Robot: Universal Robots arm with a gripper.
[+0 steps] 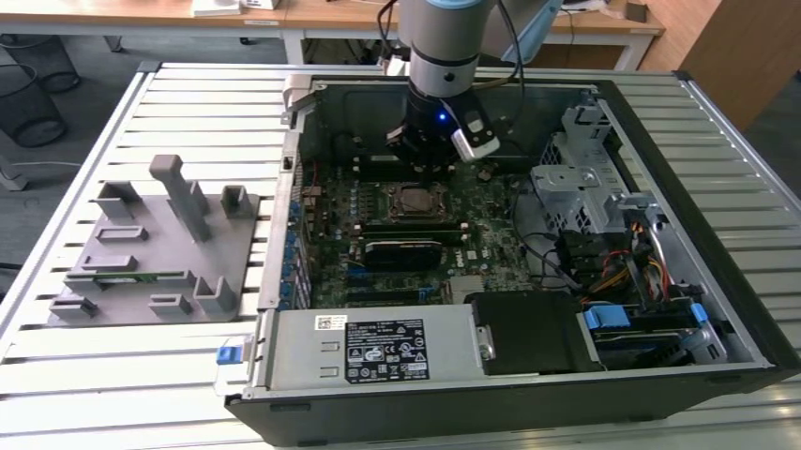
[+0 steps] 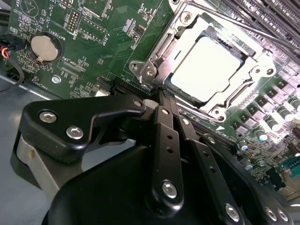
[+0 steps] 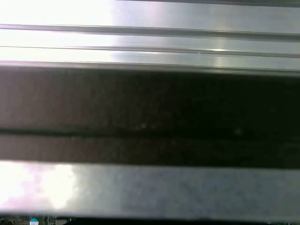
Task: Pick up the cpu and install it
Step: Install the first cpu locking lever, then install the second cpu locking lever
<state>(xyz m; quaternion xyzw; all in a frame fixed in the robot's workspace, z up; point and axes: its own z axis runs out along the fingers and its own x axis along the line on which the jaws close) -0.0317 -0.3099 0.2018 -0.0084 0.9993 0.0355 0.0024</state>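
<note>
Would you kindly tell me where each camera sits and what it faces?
Exterior view: off the arm, above, looking down into the open computer case; the arm and hand show.
Second wrist view: on the arm, facing the motherboard; the cpu sits in its socket, black hand links in front.
First wrist view: close on blurred metal bands.
Shared: the cpu.

Open computer case (image 1: 738,309) lying on a slatted metal table (image 1: 188,103), its green motherboard (image 1: 328,202) exposed, with a labelled silver power supply (image 1: 363,349) along the near edge and a drive cage (image 1: 569,183) toward the exterior view's right. Grey fixture tray (image 1: 138,258) with upright posts beside the case, at the exterior view's left. Round coin-cell battery (image 2: 43,47) seated on the motherboard in the second wrist view.
</note>
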